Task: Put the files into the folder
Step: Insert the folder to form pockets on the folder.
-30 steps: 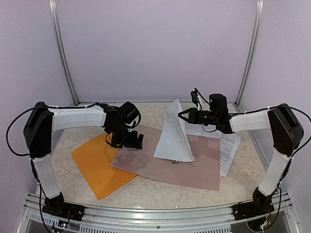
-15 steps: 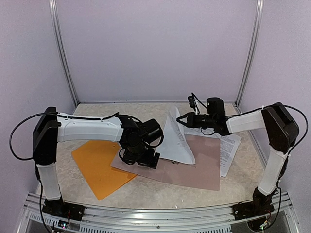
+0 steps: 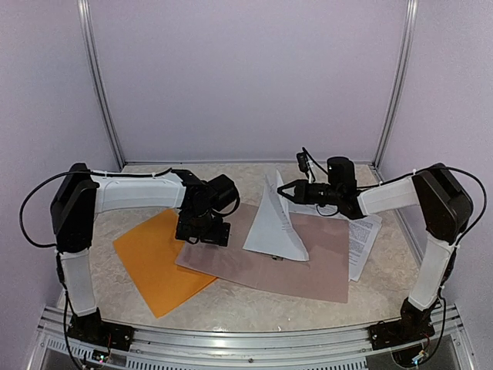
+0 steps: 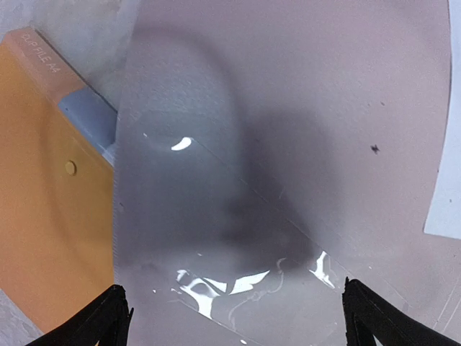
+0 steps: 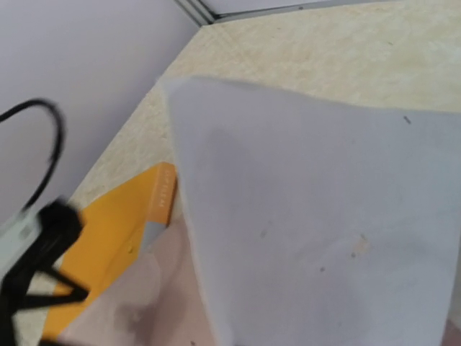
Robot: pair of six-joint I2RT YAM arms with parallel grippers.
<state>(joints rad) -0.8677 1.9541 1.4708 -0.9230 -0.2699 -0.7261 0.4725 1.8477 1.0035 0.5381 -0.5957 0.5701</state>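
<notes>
Top external view gives the best account of progress: none of the files (image 3: 362, 239) is inside the folder (image 3: 154, 266) yet. Another, orange folder lies flat on the table (image 3: 231, 177), below and to the left of the left gripper (image 3: 202, 233), and its right edge goes under the open mauve folder. As far as I can judge, the orange one is not opened. One part of the paper, the lifted sheet (image 3: 273, 223), hangs from the right gripper (image 3: 286, 190). The rest of the files lies flat below that gripper's wrist, partly under the right side of the mauve folder, it seems. So I judge the work to be at an early step: paper is picked up, and the folder lies open, but all the paper must go in.

The right gripper is fully closed and pinches the top edge of the lifted sheet, whose lower edge seems to rest on the mauve folder. I cannot tell if it is one sheet or several. In the right wrist view the paper fills most of the picture and the fingers are hidden.

The left gripper stands at its widest and holds nothing. In the left wrist view its two fingertips (image 4: 108, 321) show at the lower corners. The glossy left end of the mauve folder is directly beneath them, and the orange folder's grey strip (image 4: 86, 119) is just to the left. Whether the fingertips touch the mauve folder I cannot tell.
</notes>
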